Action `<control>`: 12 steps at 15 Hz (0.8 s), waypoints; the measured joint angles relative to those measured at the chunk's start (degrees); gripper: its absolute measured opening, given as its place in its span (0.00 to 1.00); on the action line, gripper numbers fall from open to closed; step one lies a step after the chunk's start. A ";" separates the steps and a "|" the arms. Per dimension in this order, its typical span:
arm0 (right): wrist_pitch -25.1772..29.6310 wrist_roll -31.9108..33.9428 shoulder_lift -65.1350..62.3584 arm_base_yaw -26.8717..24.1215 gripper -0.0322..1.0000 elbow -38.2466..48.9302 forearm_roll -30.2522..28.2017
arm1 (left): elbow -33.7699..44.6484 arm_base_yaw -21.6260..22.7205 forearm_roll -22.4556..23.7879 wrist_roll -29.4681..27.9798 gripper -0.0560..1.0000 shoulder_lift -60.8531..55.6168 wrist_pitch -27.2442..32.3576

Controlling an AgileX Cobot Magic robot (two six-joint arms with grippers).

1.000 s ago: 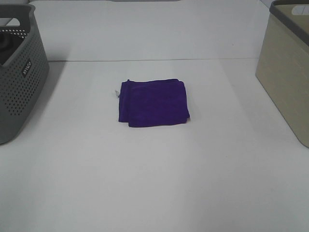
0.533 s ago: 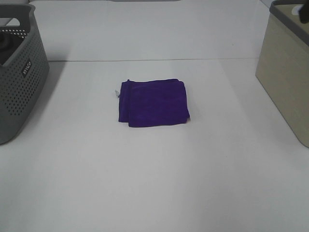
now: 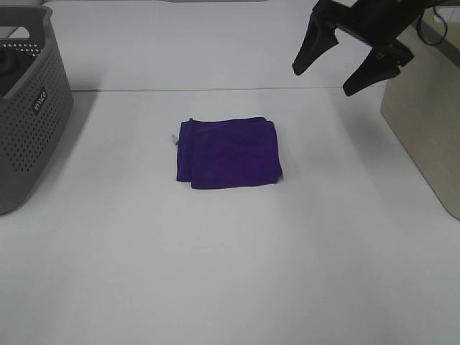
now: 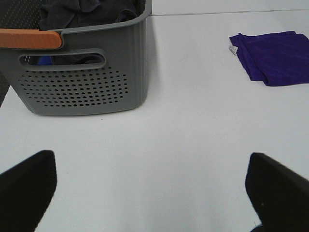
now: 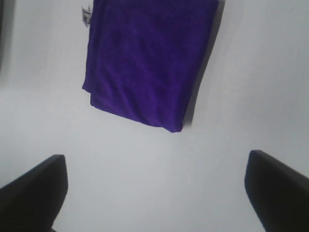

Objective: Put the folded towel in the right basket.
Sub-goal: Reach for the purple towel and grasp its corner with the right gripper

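A folded purple towel (image 3: 228, 152) lies flat in the middle of the white table. It also shows in the left wrist view (image 4: 273, 56) and in the right wrist view (image 5: 147, 60). My right gripper (image 3: 332, 66) is open and empty, up in the air at the back right, well above and to the right of the towel. The beige right basket (image 3: 424, 108) stands at the right edge, partly behind the arm. My left gripper (image 4: 154, 188) is open and empty, out of the high view, with its dark fingertips (image 4: 26, 186) near the grey basket.
A grey perforated basket (image 3: 29, 108) with dark clothes inside stands at the left edge; in the left wrist view (image 4: 77, 72) it has an orange handle. The white table (image 3: 230, 273) is bare around the towel.
My right arm has swung into the high view from the upper right, with its open gripper now over the back right of the table. The towel has not moved.
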 joint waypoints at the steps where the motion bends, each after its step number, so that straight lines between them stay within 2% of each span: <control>1: 0.34 0.00 3.67 0.00 0.96 -2.69 0.34 | 0.00 0.00 0.00 0.00 0.99 0.00 0.00; 5: -0.17 0.00 14.90 0.00 0.96 -9.40 2.46 | 0.00 0.00 0.00 0.00 0.99 0.00 0.00; 8: -2.01 0.06 19.02 0.00 0.96 -10.26 5.16 | 0.00 0.00 0.00 0.00 0.99 0.00 0.00; 12: -5.73 0.06 21.43 0.00 0.96 -10.26 5.39 | 0.00 0.00 0.00 0.00 0.99 0.00 0.00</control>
